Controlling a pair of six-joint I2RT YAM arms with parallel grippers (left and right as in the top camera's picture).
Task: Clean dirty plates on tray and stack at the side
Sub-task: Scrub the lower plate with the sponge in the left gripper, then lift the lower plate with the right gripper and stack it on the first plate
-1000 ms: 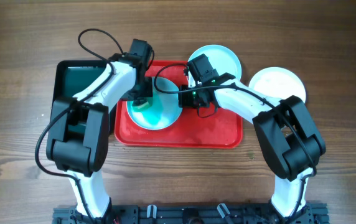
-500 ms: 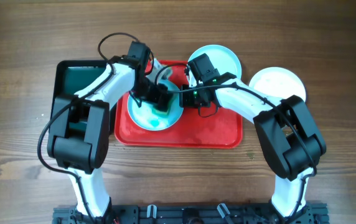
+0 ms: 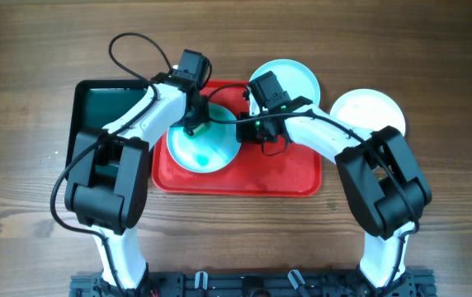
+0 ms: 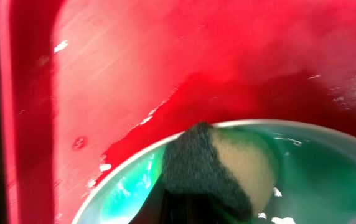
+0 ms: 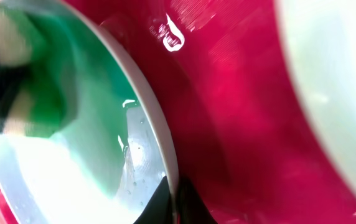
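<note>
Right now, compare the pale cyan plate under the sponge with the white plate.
The pale cyan round plate lies on the red plastic tray; the white round plate lies on the wooden table. The cyan plate carries a green smear; the white plate's visible part shows none. The right hand grips the cyan plate's rim; no hand holds the white one. Both are round, shallow.

A robotics lab bench is showing here: the left arm (image 3: 137, 115) and right arm (image 3: 327, 132), white with black joints, are rising from a black mounting rail (image 3: 244, 285) at the edge of a wood-grain surface (image 3: 21, 49). Dishwashing things are lying staged on that surface like test props: a red tray (image 3: 294, 177) carrying a cyan plate (image 3: 211, 153), a sponge (image 4: 228, 165), a black tray (image 3: 83, 95) and a white plate (image 3: 368, 107).
</note>
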